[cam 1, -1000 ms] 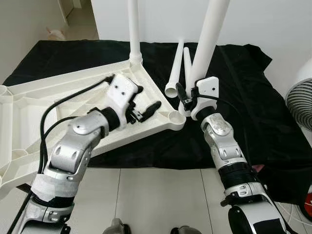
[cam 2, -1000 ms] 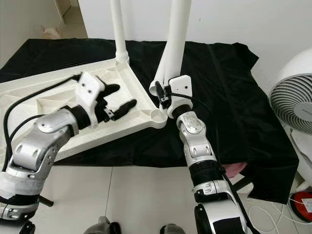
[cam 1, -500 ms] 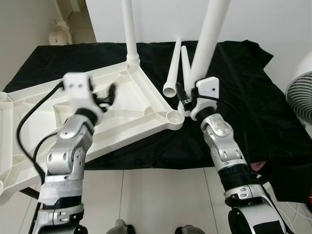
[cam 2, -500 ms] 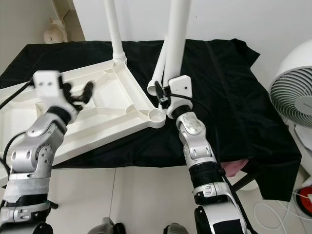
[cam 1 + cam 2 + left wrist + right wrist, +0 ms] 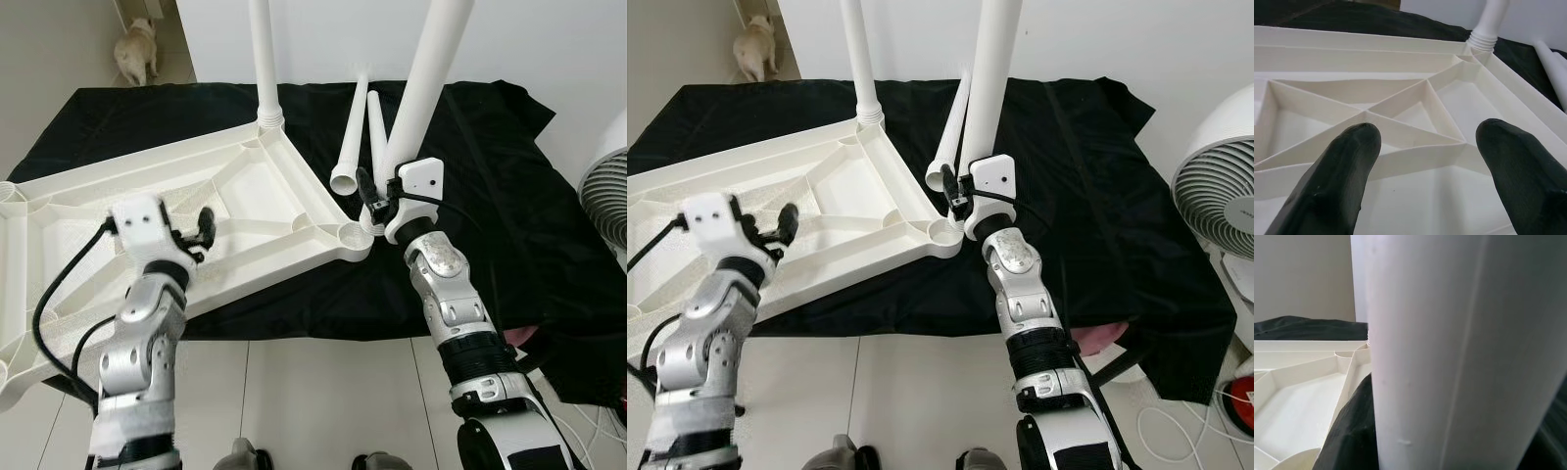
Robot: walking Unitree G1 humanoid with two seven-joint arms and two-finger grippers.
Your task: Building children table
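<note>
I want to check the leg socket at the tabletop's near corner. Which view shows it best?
The left eye view: the empty corner socket lies open from above, beside the right gripper holding a leg. The right eye view shows it similarly; the right wrist view catches just its curved rim.

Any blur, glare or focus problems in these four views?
Eye views: evenly lit and sharp except for the moving left gripper, the white table top bright but ribs readable. Left wrist view: ribs crisp, the near black fingers soft. Right wrist view: the held leg is close and bright, but its seam line still shows; the table top behind is fairly clear.
</note>
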